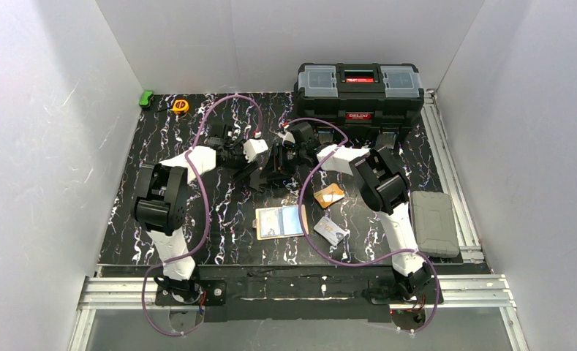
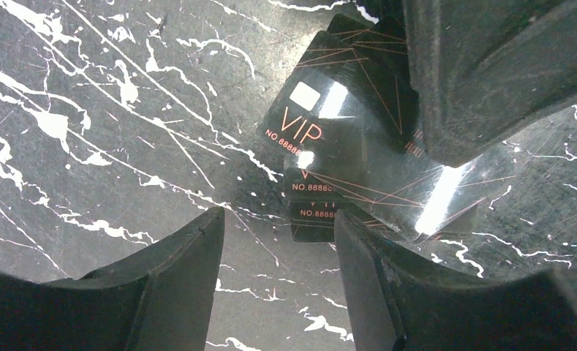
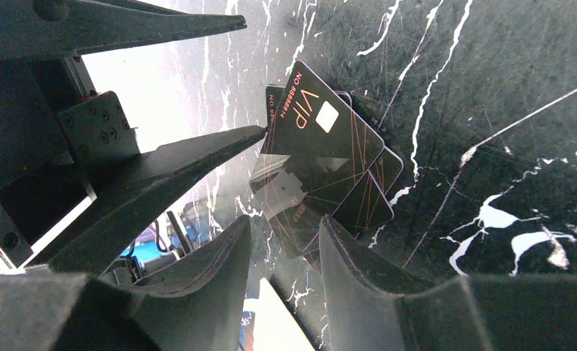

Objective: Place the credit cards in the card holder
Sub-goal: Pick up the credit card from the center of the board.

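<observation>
Several black credit cards marked VIP (image 2: 344,139) lie fanned in a loose stack on the black marble table, also seen as the black cards (image 3: 322,161) in the right wrist view. My left gripper (image 2: 279,216) is open at the stack, its right finger (image 2: 387,278) at the stack's edge, with the stack's near corner between its jaws. My right gripper (image 3: 285,219) is open on the opposite side, with the stack's near corner between its tips. Both grippers meet at mid-table (image 1: 274,161). The card holder (image 1: 259,223) lies open nearer the front, light blue showing inside. An orange card (image 1: 329,195) and a silver-white card (image 1: 330,230) lie to its right.
A big black toolbox (image 1: 358,91) stands at the back right. A grey case (image 1: 433,223) lies at the right edge. A green object (image 1: 146,99) and a yellow tape measure (image 1: 180,106) sit at the back left. The right gripper's finger (image 2: 490,73) crowds the left wrist view.
</observation>
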Robot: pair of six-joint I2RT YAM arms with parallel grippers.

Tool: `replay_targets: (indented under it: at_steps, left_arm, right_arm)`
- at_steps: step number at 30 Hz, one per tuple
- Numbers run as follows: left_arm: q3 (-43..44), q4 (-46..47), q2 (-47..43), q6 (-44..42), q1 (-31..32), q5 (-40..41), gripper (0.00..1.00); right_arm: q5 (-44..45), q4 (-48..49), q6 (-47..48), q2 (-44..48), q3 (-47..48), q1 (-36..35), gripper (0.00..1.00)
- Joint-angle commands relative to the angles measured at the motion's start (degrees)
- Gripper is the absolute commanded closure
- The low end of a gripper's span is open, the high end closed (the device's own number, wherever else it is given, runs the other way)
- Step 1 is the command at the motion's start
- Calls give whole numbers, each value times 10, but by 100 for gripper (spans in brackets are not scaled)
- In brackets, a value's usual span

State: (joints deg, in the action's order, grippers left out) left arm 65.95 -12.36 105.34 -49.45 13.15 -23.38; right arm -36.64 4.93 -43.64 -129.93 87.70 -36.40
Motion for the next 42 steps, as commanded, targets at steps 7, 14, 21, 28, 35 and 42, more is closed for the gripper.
replay_targets:
  at_steps: [7,14,21,28,35,42]
  left_arm:
    - [-1,-4,-21,8,10,-4,44]
    - [18,-14,-23,12,5,-7,44]
    - [46,-24,-18,46,1,-15,45]
    - [37,-33,-15,40,3,-34,45]
    - [10,-14,-5,27,20,-30,45]
    - [6,-7,1,17,29,-24,44]
  right_arm:
    - [-3,12,-6,-14,11,-2,52]
    - [-3,15,-7,-12,4,-2,53]
    - [-6,17,-8,-12,1,-2,53]
    - [-8,21,-10,-12,-2,-1,53]
    - [-10,25,-14,-9,-7,1,53]
    - [-11,31,-17,-6,-16,4,53]
